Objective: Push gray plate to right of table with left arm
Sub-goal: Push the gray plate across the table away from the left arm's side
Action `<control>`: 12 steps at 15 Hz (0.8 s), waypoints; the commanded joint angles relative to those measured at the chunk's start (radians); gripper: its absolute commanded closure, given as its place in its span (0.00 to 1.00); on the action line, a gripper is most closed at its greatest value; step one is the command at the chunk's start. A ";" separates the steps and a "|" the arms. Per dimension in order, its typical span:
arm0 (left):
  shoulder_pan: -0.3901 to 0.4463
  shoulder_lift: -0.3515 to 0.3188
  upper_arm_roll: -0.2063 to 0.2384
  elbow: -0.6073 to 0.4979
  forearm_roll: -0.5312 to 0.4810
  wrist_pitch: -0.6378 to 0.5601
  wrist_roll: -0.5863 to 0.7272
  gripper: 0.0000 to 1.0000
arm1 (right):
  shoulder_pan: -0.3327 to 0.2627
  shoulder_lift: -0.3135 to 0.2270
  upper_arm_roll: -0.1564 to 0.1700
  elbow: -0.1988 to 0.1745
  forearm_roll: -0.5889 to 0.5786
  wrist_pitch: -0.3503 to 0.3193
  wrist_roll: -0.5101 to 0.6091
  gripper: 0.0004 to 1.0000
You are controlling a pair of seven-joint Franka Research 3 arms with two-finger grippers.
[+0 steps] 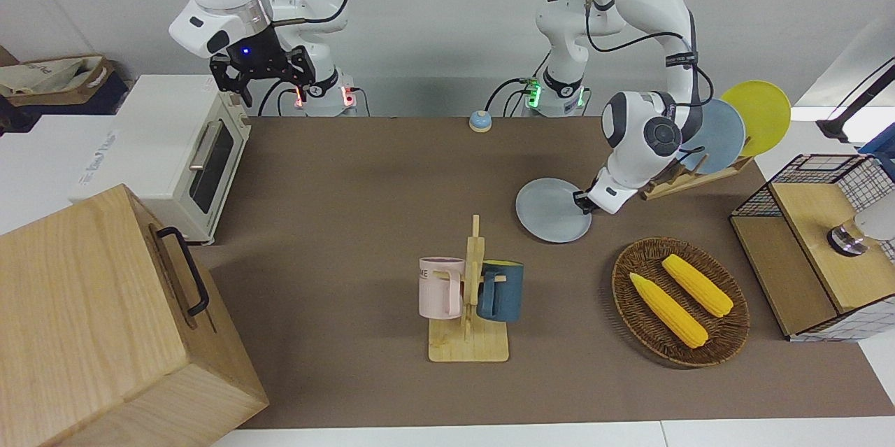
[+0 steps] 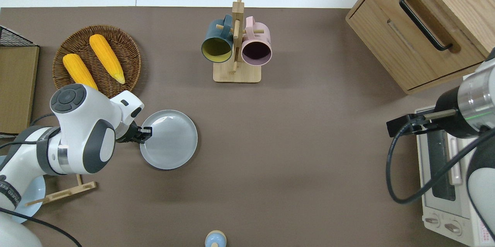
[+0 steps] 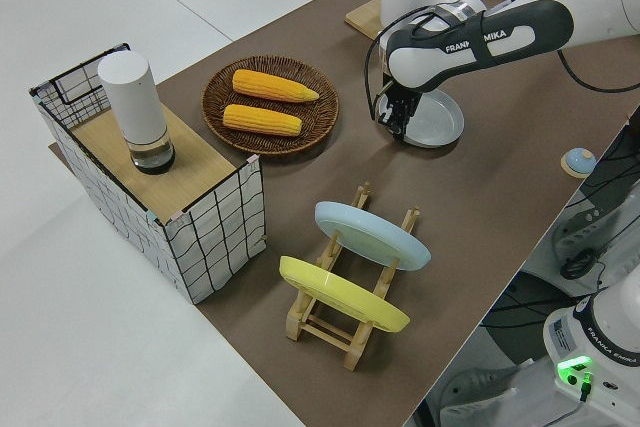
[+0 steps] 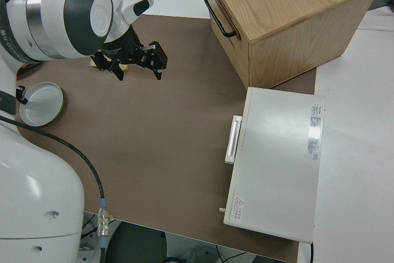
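Overhead view shows my left gripper (image 2: 145, 135) low against the round pale gray plate (image 2: 170, 140)'s rim to shove it sideways; its fingers are shut.

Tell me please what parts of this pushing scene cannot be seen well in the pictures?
- Left end effector: at the gray plate rim, but actual contact is too small to confirm in the overhead view; it is shut.
- Sky-blue plate: mostly covered by the left arm in the overhead view.
- Toaster oven: partly hidden under the parked right arm, and cut by the overhead edge.
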 commanded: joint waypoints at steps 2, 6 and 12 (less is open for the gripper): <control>-0.054 0.019 -0.014 -0.003 -0.003 0.023 -0.117 1.00 | -0.019 -0.003 0.012 0.008 0.004 -0.015 0.002 0.02; -0.094 0.059 -0.033 0.050 -0.001 0.006 -0.205 1.00 | -0.019 -0.003 0.014 0.008 0.004 -0.015 0.002 0.02; -0.203 0.074 -0.034 0.074 -0.004 0.006 -0.368 1.00 | -0.019 -0.003 0.014 0.008 0.004 -0.015 0.002 0.02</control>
